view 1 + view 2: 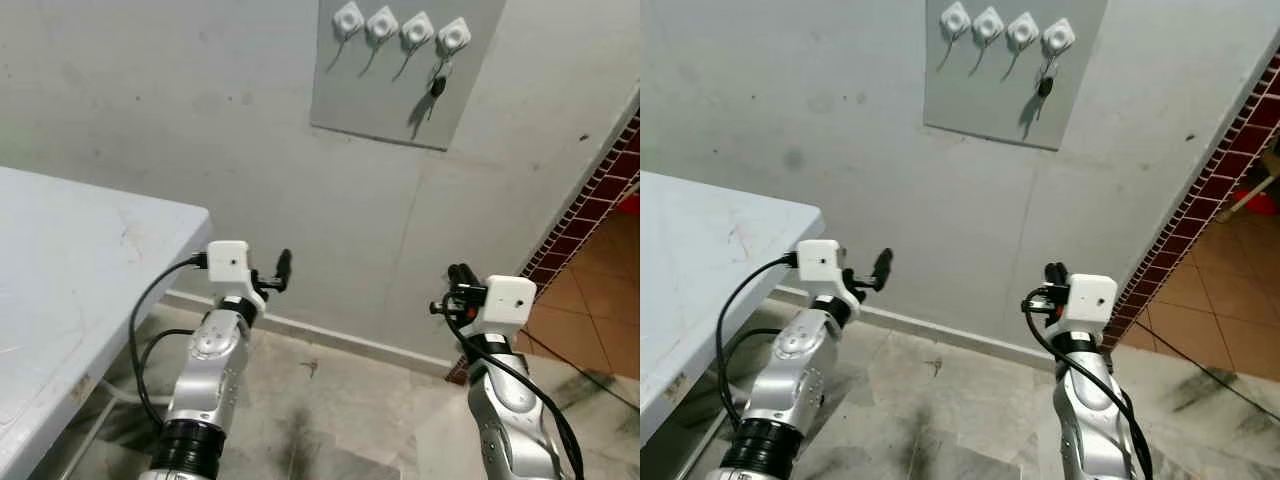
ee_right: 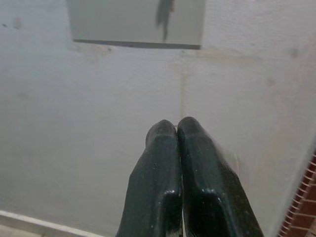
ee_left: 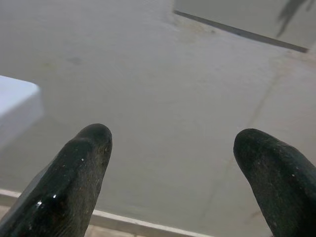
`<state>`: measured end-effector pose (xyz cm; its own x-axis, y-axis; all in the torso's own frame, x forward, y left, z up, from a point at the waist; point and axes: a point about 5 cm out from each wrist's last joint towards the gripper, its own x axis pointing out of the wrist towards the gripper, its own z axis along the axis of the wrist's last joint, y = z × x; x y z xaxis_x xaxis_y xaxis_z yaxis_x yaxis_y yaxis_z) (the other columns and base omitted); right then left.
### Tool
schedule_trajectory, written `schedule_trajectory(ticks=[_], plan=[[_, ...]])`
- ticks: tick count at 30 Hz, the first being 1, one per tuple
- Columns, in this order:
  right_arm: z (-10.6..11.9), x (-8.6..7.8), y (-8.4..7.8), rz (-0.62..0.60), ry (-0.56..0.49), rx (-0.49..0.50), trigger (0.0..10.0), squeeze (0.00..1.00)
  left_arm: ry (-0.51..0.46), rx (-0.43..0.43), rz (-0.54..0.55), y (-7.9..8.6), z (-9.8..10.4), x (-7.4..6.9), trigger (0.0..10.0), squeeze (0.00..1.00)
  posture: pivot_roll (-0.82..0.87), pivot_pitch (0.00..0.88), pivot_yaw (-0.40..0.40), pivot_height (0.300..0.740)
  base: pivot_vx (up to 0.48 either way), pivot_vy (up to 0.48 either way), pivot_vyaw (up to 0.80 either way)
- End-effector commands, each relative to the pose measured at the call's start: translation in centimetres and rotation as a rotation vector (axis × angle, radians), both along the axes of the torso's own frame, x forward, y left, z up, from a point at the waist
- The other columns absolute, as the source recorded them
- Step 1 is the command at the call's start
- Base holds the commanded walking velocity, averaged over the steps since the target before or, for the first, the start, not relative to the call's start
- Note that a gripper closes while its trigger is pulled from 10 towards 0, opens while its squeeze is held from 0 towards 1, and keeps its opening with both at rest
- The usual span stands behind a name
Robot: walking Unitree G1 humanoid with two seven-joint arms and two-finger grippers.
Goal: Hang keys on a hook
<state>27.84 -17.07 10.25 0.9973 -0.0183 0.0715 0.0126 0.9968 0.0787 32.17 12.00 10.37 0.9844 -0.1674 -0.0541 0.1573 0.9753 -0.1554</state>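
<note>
A grey board (image 1: 400,75) on the wall carries a row of several white hooks. The keys (image 1: 437,88) hang from the rightmost hook (image 1: 453,36), with their dark shadow beneath on the board. Both grippers are held low, well below the board and apart from it. My left gripper (image 3: 173,163) points at the wall with its two black fingers spread open and nothing between them. My right gripper (image 2: 177,136) has its fingers pressed together, shut and empty, aimed at the wall under the board (image 2: 136,22).
A white table (image 1: 70,290) stands at the left, its corner close to my left arm. A red tiled wall edge (image 1: 590,190) and an orange tiled floor (image 1: 600,320) lie to the right. Grey stone floor (image 1: 330,420) lies between the arms.
</note>
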Motion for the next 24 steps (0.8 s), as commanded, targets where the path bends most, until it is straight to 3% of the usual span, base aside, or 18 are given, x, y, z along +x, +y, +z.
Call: schedule_trajectory(ticks=[1,24], plan=[[0.63,0.23,0.31,0.007,-0.023,0.004,10.0,0.0,-0.009,0.01,0.013,0.37,0.36,0.18,10.0,0.0,0.05,0.008,-0.061,0.74,0.292,0.0,0.0],[0.48,0.08,0.68,0.018,-0.02,0.01,10.0,0.0,-0.006,0.032,0.005,0.35,0.26,0.08,10.0,0.0,0.05,0.005,-0.06,0.74,0.333,0.0,0.0]])
